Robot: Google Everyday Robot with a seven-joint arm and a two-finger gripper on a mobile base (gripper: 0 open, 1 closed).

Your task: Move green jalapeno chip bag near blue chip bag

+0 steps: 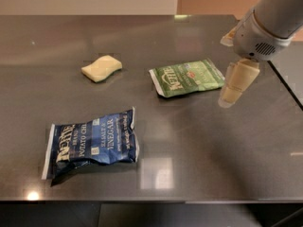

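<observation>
The green jalapeno chip bag (186,77) lies flat on the dark grey table (199,141), right of centre. The blue chip bag (90,142) lies at the front left, well apart from the green one. My gripper (230,94) hangs from the arm at the upper right, just right of the green bag's right edge and above the table. It holds nothing that I can see.
A pale yellow sponge (101,68) lies at the back left of the green bag. The table's right edge (284,82) runs just right of the gripper. The front edge runs along the bottom of the view.
</observation>
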